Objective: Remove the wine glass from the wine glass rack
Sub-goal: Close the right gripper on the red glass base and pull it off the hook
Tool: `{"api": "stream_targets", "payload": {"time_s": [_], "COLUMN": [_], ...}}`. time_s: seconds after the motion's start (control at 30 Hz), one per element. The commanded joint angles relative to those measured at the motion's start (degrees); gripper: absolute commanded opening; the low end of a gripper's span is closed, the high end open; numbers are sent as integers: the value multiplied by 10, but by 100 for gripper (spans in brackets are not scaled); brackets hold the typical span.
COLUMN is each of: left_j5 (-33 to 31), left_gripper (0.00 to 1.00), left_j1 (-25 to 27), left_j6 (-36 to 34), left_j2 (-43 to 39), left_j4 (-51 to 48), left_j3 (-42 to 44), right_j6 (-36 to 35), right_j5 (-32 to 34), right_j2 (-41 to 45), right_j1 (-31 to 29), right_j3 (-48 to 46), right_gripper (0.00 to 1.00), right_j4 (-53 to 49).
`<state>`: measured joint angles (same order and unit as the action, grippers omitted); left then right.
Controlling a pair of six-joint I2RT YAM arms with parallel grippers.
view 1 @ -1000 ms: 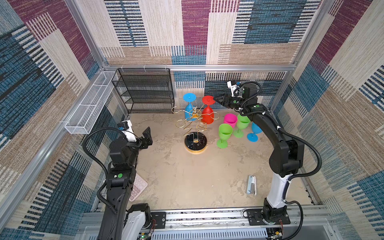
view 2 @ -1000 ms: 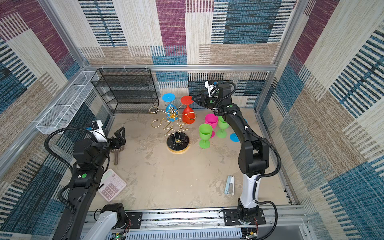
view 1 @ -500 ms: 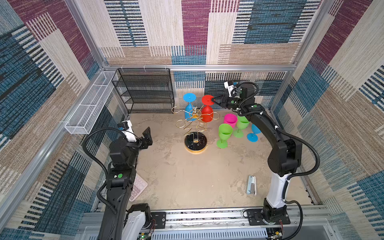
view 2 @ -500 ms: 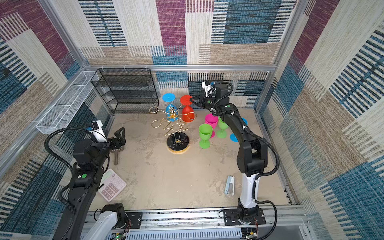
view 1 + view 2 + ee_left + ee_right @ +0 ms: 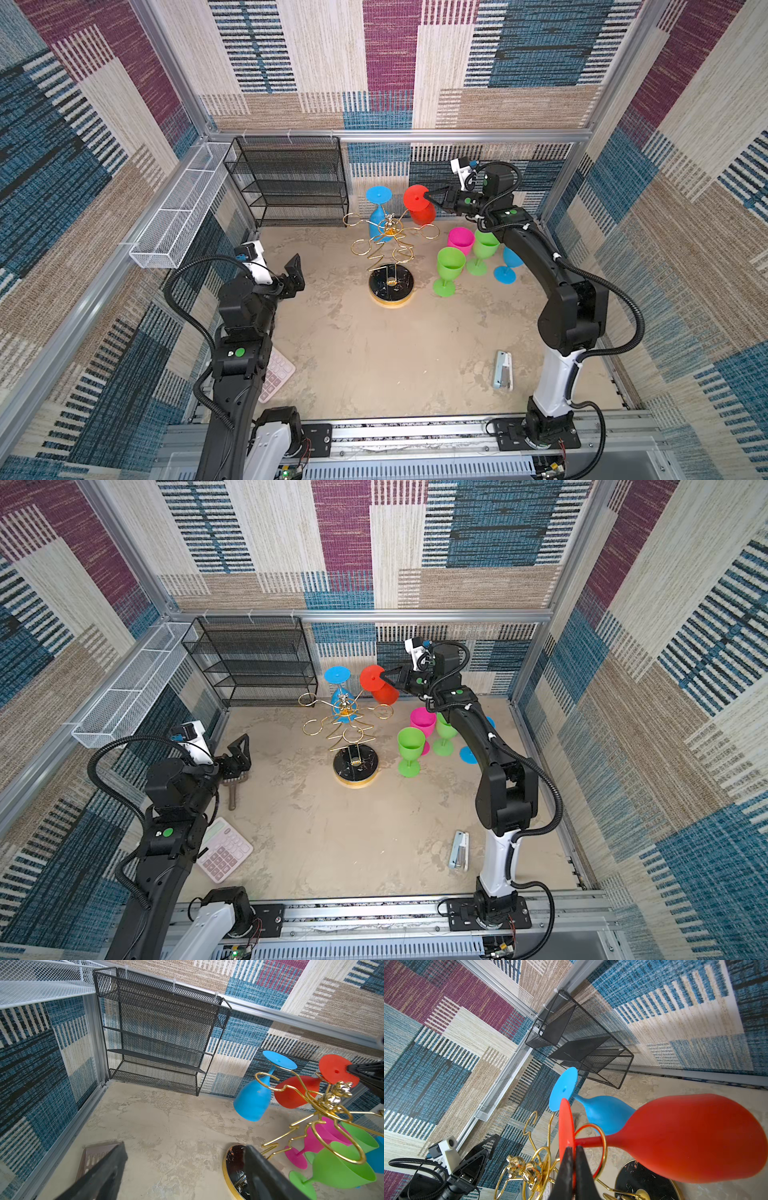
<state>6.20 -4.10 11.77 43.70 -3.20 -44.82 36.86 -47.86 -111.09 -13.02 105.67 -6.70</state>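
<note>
The gold wire wine glass rack (image 5: 390, 239) (image 5: 351, 729) stands mid-table on its black round base (image 5: 234, 1163). Two glasses hang upside down on it: a red wine glass (image 5: 420, 208) (image 5: 380, 685) (image 5: 685, 1136) (image 5: 295, 1093) and a blue one (image 5: 378, 203) (image 5: 338, 683) (image 5: 604, 1111). My right gripper (image 5: 430, 194) (image 5: 384, 675) (image 5: 572, 1148) is shut on the edge of the red glass's flat foot, whose stem passes through a gold ring. My left gripper (image 5: 293, 274) (image 5: 240, 752) (image 5: 186, 1147) hangs open at the left, away from the rack, holding nothing.
Two green glasses (image 5: 451, 266), a pink one (image 5: 460, 241) and a blue one (image 5: 509, 266) stand upright right of the rack. A black mesh shelf (image 5: 291, 183) and a white wire basket (image 5: 178, 216) line the back left. A calculator (image 5: 222, 850), a stapler (image 5: 503, 370) and a brown tool (image 5: 232, 789) lie on the floor.
My right gripper has moved left onto the red glass's foot and shut on it. The left arm has stayed still.
</note>
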Motion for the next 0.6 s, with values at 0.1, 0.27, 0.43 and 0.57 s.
{"api": "stream_targets", "payload": {"time_s": [0.1,0.27,0.43,0.57], "left_j5": [3,4,4,4], "left_gripper": [90,91,90,91], "left_j1": [0,-1,0,0], "left_j6": [1,1,1,1], "left_j2": [-2,-3,-4,-6], "left_j4": [13,14,14,14], "left_j3": [0,0,1,1], "right_j6": [35,37,36,33], "right_j5": [-31,-37,-37,-34], "right_j2": [15,15,16,24], "right_j1": [-1,-8,-19,-27], "right_j3": [-9,-10,-12,-25], "right_gripper": [0,0,0,0], "right_j4": [44,43,40,40]}}
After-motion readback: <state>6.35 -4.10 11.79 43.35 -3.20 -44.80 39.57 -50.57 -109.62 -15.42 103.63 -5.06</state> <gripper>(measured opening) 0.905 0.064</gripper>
